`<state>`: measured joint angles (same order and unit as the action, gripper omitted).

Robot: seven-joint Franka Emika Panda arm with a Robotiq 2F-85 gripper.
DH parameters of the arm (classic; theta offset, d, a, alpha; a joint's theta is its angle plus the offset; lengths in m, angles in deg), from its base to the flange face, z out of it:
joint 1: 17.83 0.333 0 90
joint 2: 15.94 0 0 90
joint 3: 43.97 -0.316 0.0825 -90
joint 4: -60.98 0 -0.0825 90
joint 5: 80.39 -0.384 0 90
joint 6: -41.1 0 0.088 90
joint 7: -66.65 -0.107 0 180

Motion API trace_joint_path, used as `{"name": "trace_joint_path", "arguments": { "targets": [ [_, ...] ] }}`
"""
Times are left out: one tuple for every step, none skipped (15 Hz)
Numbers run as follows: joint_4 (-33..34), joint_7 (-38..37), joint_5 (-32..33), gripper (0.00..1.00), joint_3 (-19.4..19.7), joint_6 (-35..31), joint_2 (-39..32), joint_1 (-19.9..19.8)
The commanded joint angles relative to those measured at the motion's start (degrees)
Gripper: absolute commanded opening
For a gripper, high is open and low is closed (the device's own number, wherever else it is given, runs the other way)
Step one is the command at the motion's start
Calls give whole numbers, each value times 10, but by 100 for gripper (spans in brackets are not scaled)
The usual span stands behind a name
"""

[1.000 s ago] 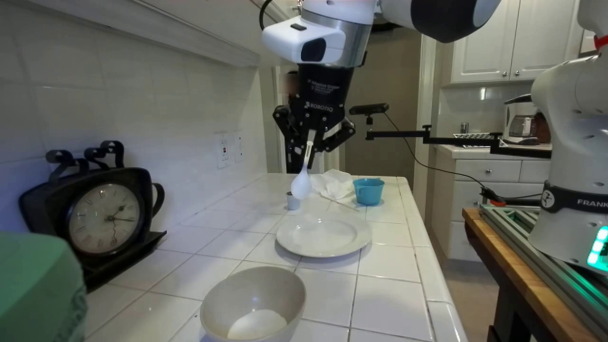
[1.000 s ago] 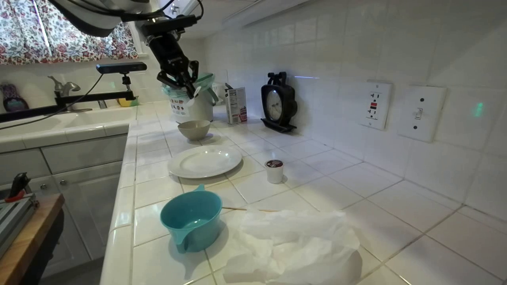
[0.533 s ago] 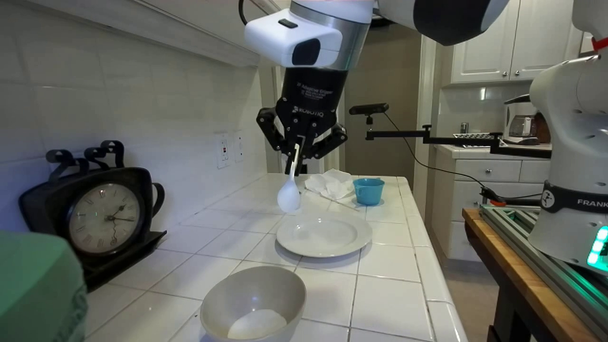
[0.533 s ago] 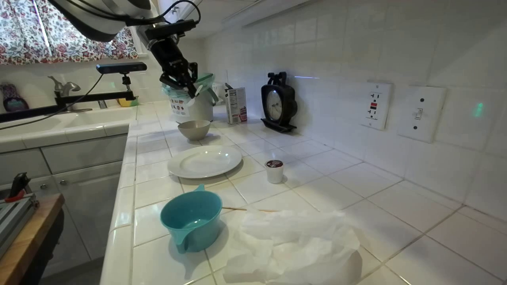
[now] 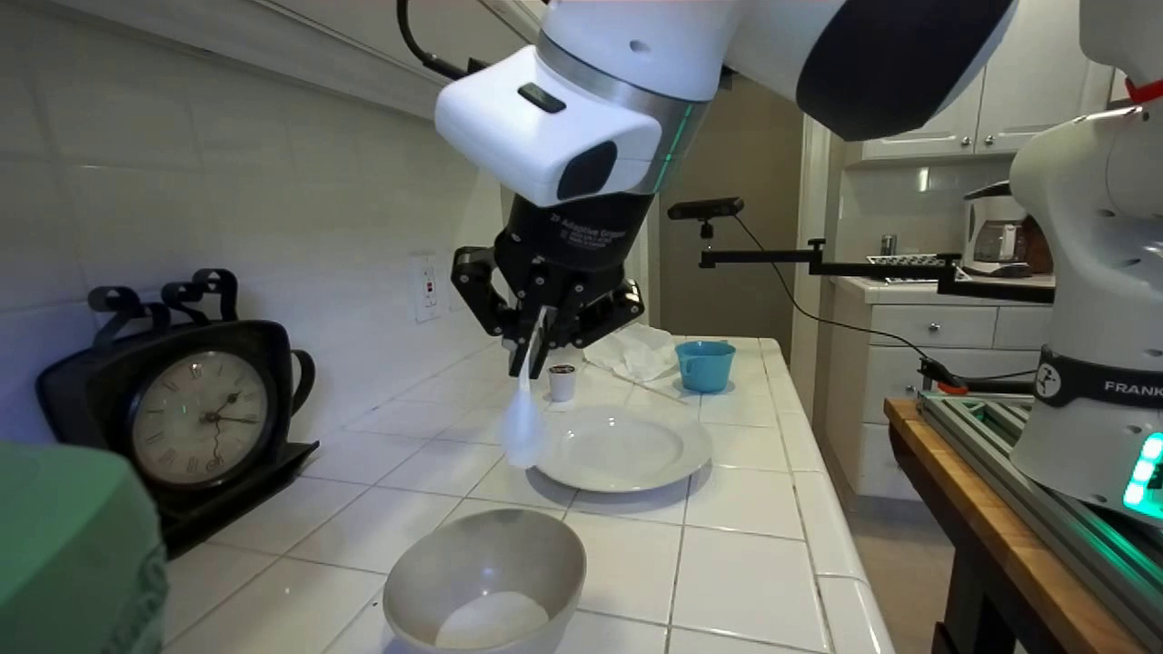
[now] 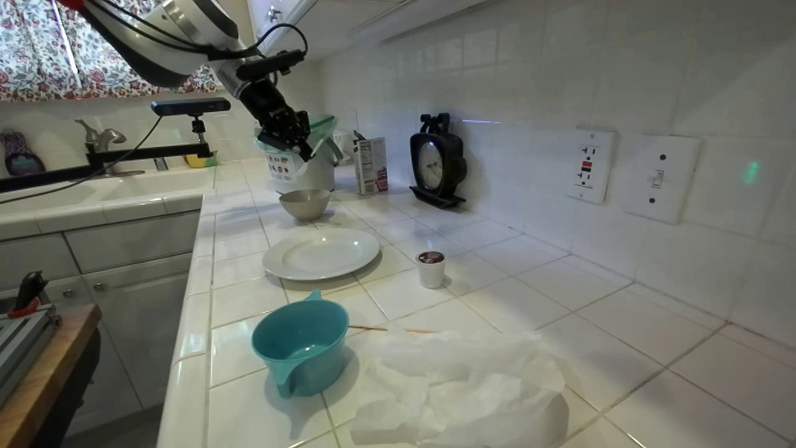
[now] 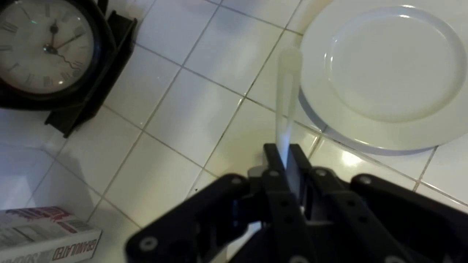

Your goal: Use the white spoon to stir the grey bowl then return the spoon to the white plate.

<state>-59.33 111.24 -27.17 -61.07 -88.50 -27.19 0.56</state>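
Observation:
The white spoon (image 5: 523, 427) hangs head down in the air, its handle pinched in my gripper (image 5: 530, 356), which is shut on it. Seen from the wrist view, the spoon (image 7: 289, 65) juts out past the fingertips, blurred. Below and nearer the camera in an exterior view is the grey bowl (image 5: 450, 563), with a whitish bottom; the spoon is above it and apart from it. The white plate (image 5: 627, 450) lies flat beside the bowl with nothing on it, and also fills the upper right of the wrist view, where the plate (image 7: 395, 73) is close to the spoon.
A black clock (image 5: 204, 413) stands by the tiled wall. Behind the plate are a small white pod (image 5: 562, 383), a blue cup (image 5: 705, 366) and crumpled paper (image 5: 636, 351). A printed box (image 7: 47, 233) and a white bucket (image 6: 289, 171) stand near the bowl.
My gripper has come down and toward the bowl, leftward in an exterior view, carrying the spoon with it. It tilts more now. Bowl and plate have stayed put.

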Motion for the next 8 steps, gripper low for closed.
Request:
{"name": "trace_joint_path", "arguments": {
  "targets": [
    [30,-19,51,3,-4,14,-35,15],
    [34,-23,67,3,-5,13,-44,18],
    [36,-26,82,3,-4,14,-50,22],
    [39,-29,97,3,-4,14,-57,24],
    [40,-32,113,3,-4,14,-63,27],
    [43,-36,129,3,-3,14,-69,28],
    [44,-39,144,3,-3,13,-75,29],
    [44,-42,158,3,-4,13,-80,31]
  ]
}}
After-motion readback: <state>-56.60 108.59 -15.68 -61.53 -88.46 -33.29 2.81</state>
